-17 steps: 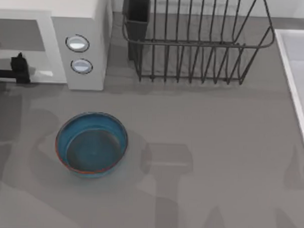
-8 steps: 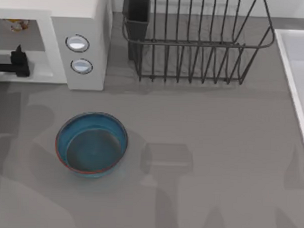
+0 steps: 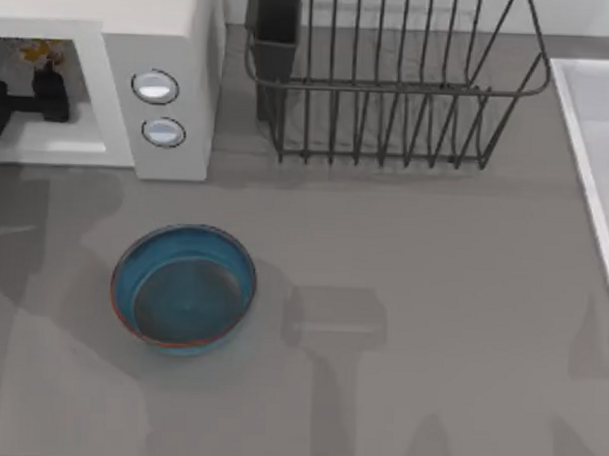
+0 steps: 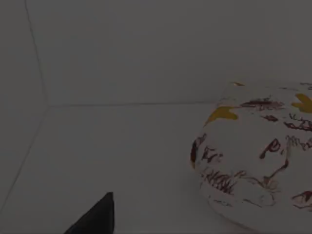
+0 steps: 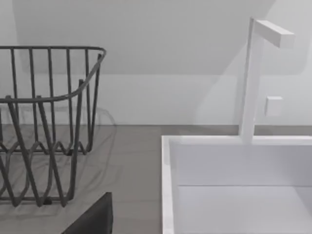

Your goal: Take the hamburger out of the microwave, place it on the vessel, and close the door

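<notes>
Our left gripper [image 3: 52, 79] is inside the microwave [image 3: 161, 43] cavity just beside the hamburger [image 4: 258, 156]; finger opening can't be told. Blue bowl [image 3: 184, 289] sits empty.

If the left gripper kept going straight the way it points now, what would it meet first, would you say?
Probably the hamburger. The left gripper is reaching into the microwave with the wrapped parcel just ahead, slightly off-centre in the wrist view. Depth is unclear, so it might graze past to the back wall.
</notes>
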{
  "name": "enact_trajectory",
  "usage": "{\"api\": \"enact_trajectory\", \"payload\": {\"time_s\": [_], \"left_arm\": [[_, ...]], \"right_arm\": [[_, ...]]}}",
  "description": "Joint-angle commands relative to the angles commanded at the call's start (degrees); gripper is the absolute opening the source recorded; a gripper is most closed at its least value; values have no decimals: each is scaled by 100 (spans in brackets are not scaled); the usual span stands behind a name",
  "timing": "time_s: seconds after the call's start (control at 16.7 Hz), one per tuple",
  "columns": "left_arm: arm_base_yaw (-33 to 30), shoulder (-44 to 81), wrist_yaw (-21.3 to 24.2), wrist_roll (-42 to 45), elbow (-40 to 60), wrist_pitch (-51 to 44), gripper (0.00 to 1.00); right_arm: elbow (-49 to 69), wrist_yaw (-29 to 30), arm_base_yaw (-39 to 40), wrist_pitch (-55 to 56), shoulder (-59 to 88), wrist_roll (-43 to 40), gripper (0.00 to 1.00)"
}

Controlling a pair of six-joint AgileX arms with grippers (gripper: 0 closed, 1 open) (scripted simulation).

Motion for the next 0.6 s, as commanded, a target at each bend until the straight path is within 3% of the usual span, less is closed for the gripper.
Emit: {"api": "enact_trajectory", "payload": {"time_s": [0.36, 0.6], "left_arm": [[-157, 1326, -144, -54, 2549, -1372, 100], [-233, 1848, -215, -81, 3452, -2015, 100]], "right_arm": [[0, 0, 0, 0, 0, 0, 100], [0, 0, 0, 0, 0, 0, 100]]}}
